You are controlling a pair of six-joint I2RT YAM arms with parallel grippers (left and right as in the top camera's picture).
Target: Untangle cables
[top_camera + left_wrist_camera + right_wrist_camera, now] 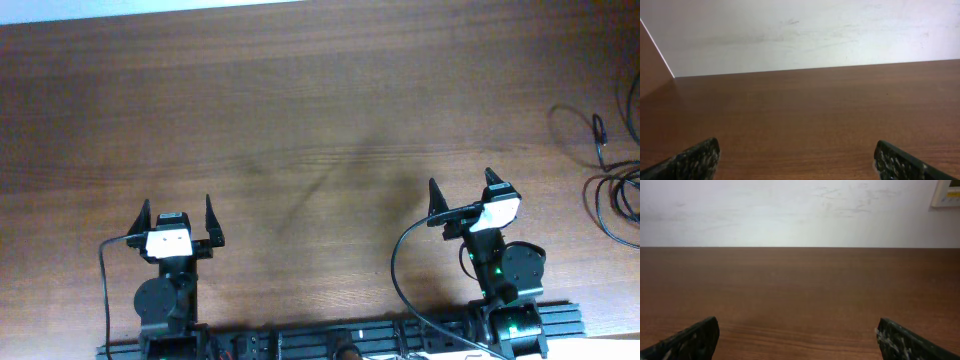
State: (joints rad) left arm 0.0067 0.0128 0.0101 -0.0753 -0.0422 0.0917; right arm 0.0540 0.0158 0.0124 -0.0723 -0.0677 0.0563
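The cables (612, 185) are thin black cords lying as loose loops at the far right edge of the wooden table (300, 120), partly cut off by the frame; one loop with a small plug end (599, 130) lies just above the rest. My left gripper (177, 212) is open and empty near the table's front left. My right gripper (460, 187) is open and empty at the front right, well left of the cables. Both wrist views show only bare table between the open fingers of the left gripper (797, 157) and right gripper (797, 335); no cables appear there.
The arm bases stand on a black rail (340, 340) along the front edge. Thicker black robot cables (400, 270) loop beside each arm. A white wall (790, 210) rises behind the table's far edge.
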